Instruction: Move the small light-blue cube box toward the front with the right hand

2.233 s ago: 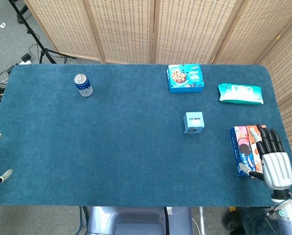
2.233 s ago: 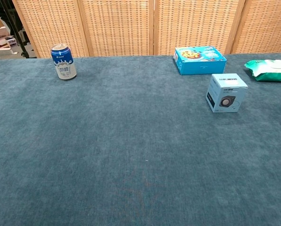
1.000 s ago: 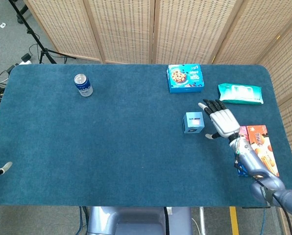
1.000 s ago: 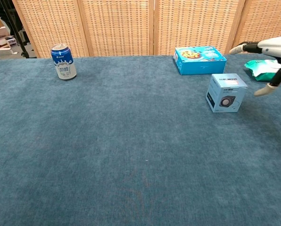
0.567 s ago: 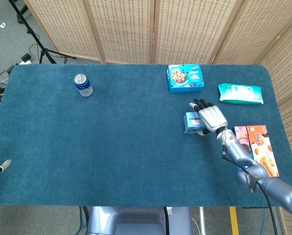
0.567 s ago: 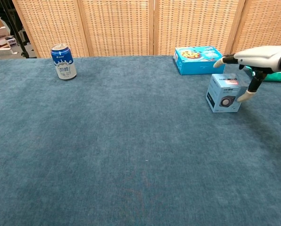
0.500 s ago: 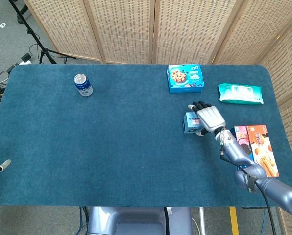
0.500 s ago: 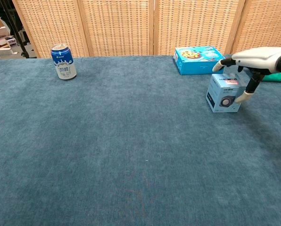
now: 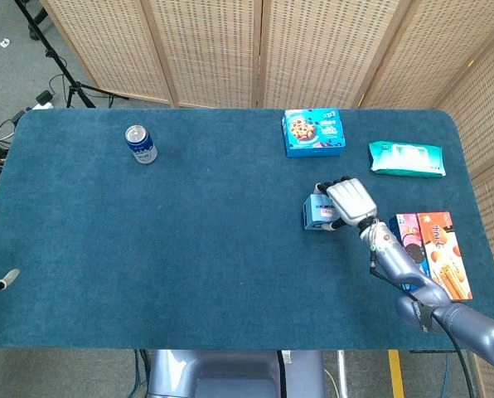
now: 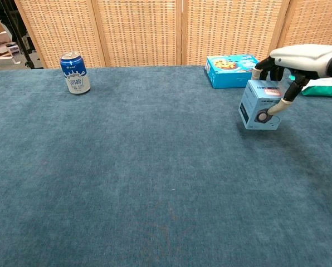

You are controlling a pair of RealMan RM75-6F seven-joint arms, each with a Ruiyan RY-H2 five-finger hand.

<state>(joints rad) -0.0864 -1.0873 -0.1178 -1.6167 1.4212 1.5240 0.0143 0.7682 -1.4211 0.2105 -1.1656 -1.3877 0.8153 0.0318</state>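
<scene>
The small light-blue cube box (image 10: 257,108) (image 9: 317,212) is tilted and lifted slightly off the blue table (image 10: 127,183), right of centre. My right hand (image 10: 298,60) (image 9: 347,201) grips it from above, fingers curled over its far top edge and thumb pressed on its front face. Only two fingertips of my left hand (image 9: 0,278) show at the left edge of the head view, spread apart and holding nothing.
A blue cookie box (image 9: 313,133) lies behind the cube. A green wipes pack (image 9: 406,158) sits at the back right. Snack boxes (image 9: 429,253) lie at the right edge by my right forearm. A blue can (image 9: 140,143) stands at the back left.
My right hand swept in from the right edge to the cube, closed on it, and now tips and lifts it a little to the left. The left hand moved slightly toward the back.
</scene>
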